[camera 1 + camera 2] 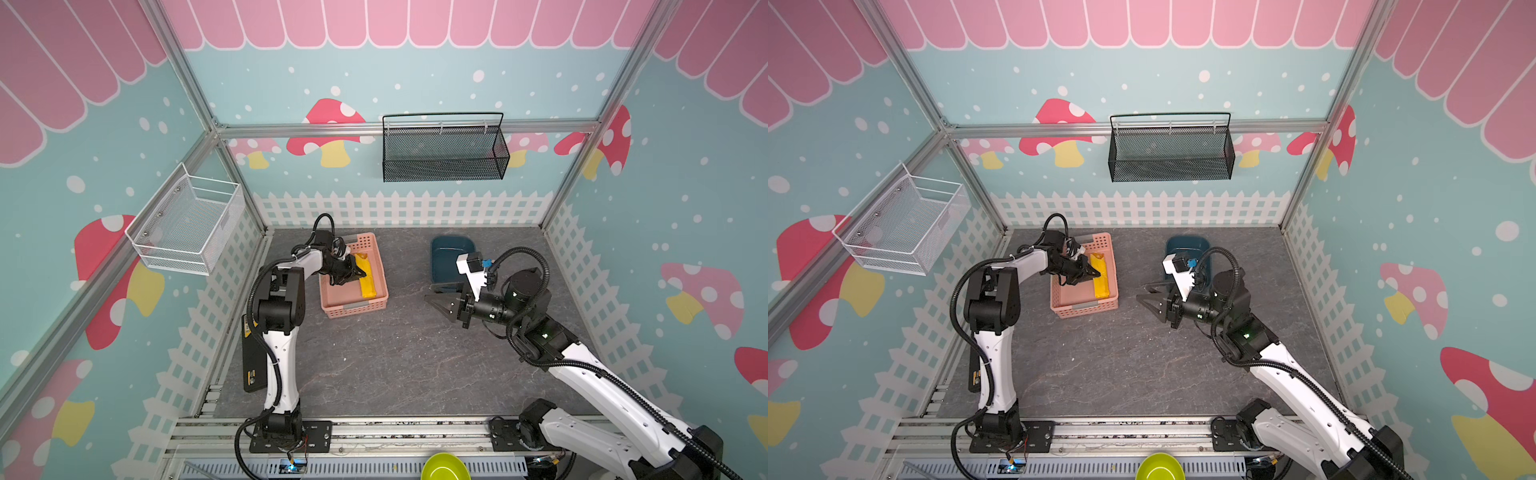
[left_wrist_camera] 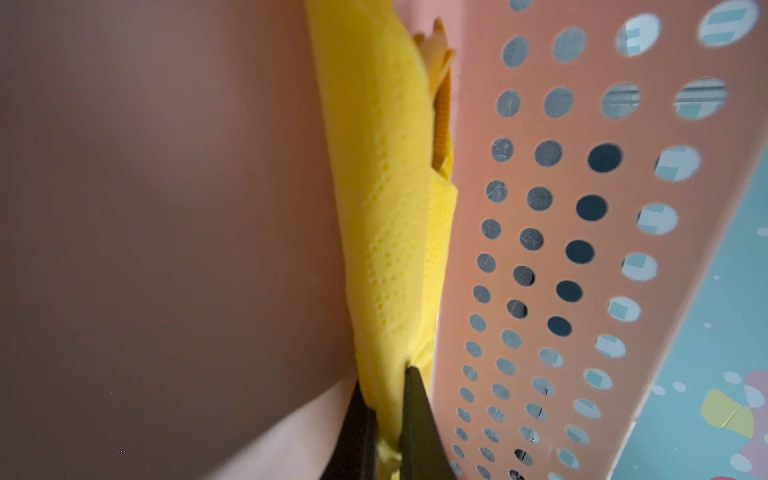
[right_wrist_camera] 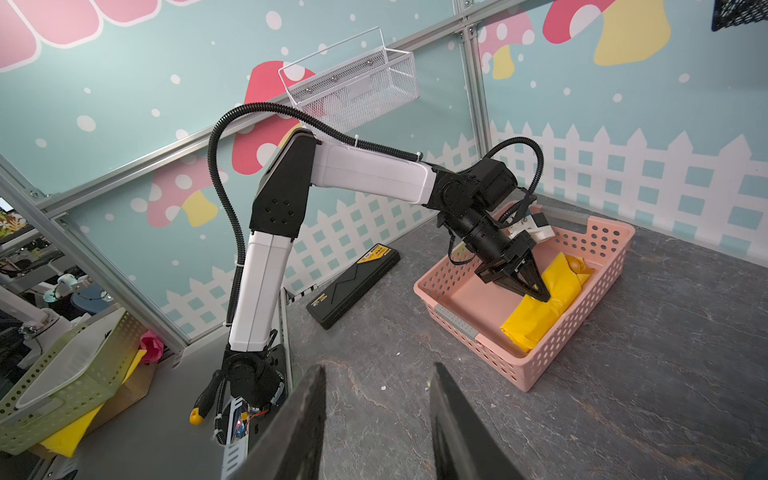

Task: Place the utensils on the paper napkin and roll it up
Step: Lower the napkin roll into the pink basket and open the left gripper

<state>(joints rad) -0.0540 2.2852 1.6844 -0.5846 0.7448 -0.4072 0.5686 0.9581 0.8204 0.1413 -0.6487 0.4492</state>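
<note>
1. The left gripper [image 2: 384, 376] is pinching the paper napkin [image 2: 390, 208], its jaws standing almost together with yellow paper squeezed between them.
2. The one napkin is lying as a narrow roll inside the single pink basket [image 1: 340, 311], along the wall farther from the left arm. In both top views the gripper is meeting it partway along its length.
3. The left wrist view is showing the utensils [image 2: 440, 83] most clearly: orange tips are poking from the roll's far end, perhaps two or three, too bunched to count.
4. The right gripper [image 3: 378, 365] is hanging half-open and holding nothing over the bare counter [image 1: 395, 365], well apart from the basket.
5. Only the right wrist view is showing the whole of one black case [image 3: 353, 286] lying on the counter's edge. The top views are adding one dark blue tray [image 1: 446, 249] behind the right arm.
</note>
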